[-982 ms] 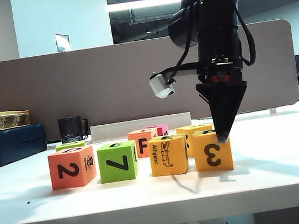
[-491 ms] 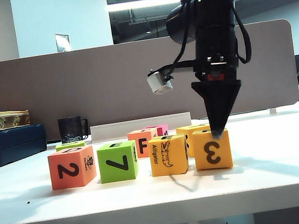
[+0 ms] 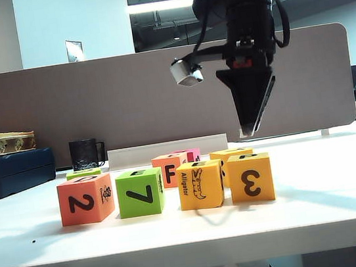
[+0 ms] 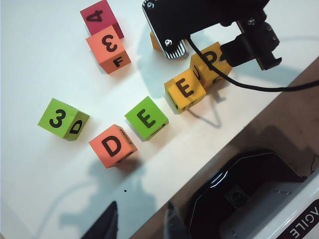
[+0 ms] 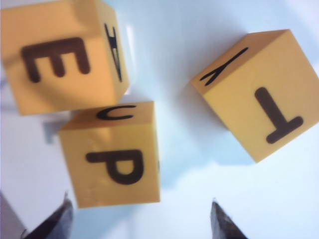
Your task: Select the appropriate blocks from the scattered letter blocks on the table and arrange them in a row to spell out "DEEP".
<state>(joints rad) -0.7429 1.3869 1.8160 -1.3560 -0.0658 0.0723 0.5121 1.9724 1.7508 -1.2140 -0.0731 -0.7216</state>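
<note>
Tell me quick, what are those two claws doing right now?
Left gripper: jaws apart, empty, off the white table's front edge.
Right gripper: open, empty, above the yellow-orange foam P cube.

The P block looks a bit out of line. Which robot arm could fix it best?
Probably the right. The right gripper hangs open just above the P block. The left gripper is off at the table's edge, beyond the D block.

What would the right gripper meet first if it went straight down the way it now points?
Probably the P block, or the bare table beside it. The open right gripper hangs above that block, which the wrist view shows nearer one fingertip, so depth leaves this uncertain.
</note>
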